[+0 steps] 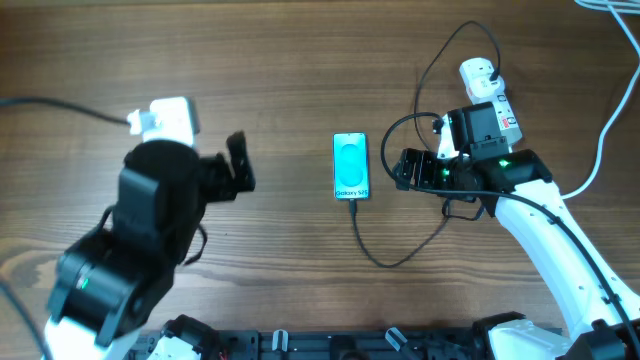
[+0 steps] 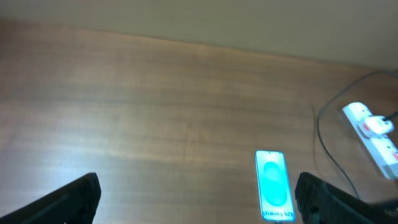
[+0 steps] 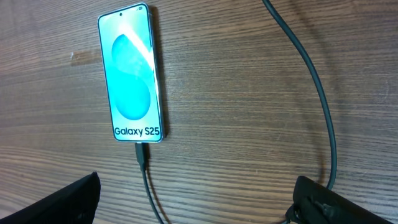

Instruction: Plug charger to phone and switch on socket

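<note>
The phone (image 1: 350,167) lies flat mid-table with its cyan screen up; it also shows in the left wrist view (image 2: 273,185) and the right wrist view (image 3: 132,71). The charger's black connector (image 3: 142,154) sits in the phone's end by the "Galaxy" text. Its thin black cable (image 1: 383,260) loops right and up to a white plug (image 1: 478,73) in the socket (image 1: 503,108). The right arm partly covers the socket, which also shows in the left wrist view (image 2: 373,134). My right gripper (image 1: 405,170) is open and empty, just right of the phone. My left gripper (image 1: 238,165) is open and empty, well left of the phone.
A white box (image 1: 165,119) with a grey lead is part of my left arm. A thick white cord (image 1: 608,110) runs along the table's far right. The black cable arcs in front of my right gripper (image 3: 320,93).
</note>
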You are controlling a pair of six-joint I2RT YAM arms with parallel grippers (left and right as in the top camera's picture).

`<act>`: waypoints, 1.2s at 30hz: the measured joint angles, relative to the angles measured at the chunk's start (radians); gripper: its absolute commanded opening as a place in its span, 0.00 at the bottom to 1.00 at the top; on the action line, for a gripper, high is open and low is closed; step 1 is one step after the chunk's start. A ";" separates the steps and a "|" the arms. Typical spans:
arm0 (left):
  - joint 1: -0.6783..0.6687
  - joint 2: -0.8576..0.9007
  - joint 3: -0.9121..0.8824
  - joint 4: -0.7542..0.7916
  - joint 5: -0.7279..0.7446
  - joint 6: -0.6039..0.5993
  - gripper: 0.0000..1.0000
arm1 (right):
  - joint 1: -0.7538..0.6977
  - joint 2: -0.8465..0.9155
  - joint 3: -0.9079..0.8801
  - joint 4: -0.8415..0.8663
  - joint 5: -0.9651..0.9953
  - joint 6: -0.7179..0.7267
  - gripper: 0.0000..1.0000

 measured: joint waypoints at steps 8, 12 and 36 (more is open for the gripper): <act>0.232 0.262 -0.004 0.370 0.142 0.146 1.00 | 0.000 0.000 0.000 0.002 0.000 0.000 1.00; 0.373 0.309 -0.008 0.589 0.265 0.192 1.00 | 0.000 0.000 -0.001 0.000 0.000 0.008 1.00; 0.614 -0.315 -0.003 0.634 0.580 0.371 1.00 | 0.000 0.000 -0.001 -0.006 0.042 0.051 1.00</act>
